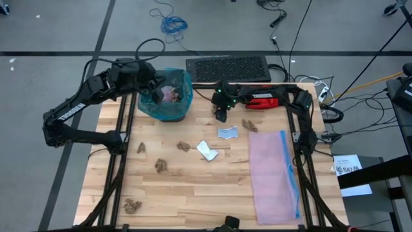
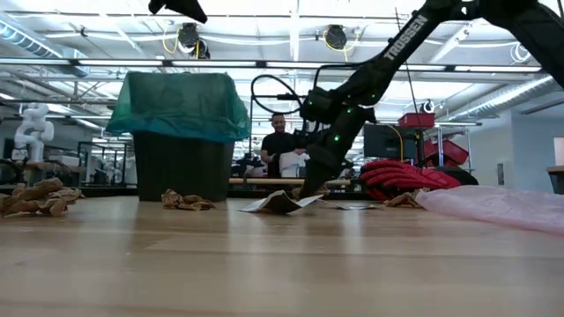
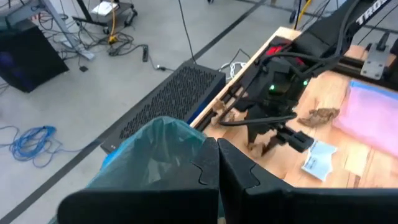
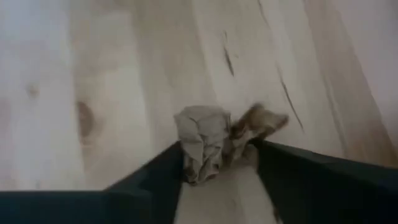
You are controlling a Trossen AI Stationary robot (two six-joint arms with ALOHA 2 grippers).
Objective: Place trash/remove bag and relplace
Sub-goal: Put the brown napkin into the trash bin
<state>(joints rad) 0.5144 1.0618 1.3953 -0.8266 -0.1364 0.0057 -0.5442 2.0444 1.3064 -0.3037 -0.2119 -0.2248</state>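
Trash wad (image 4: 202, 149) sits between your right pincer (image 4: 217, 163) fingers, grip unclear. Bag (image 1: 168, 96) contents blurred. Left pincer (image 3: 217, 180) closed, empty, above the bag rim.

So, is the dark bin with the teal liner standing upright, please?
Upright: the dark bin stands level on the table, liner draped over its rim.

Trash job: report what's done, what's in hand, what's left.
Done: some pieces already lie inside the teal bag, which lines the bin. In hand: the right gripper is down on the table with a brown paper wad between its fingers; the left gripper is shut above the bin. Left: scattered wads, bag swap; the pink replacement bag lies flat.
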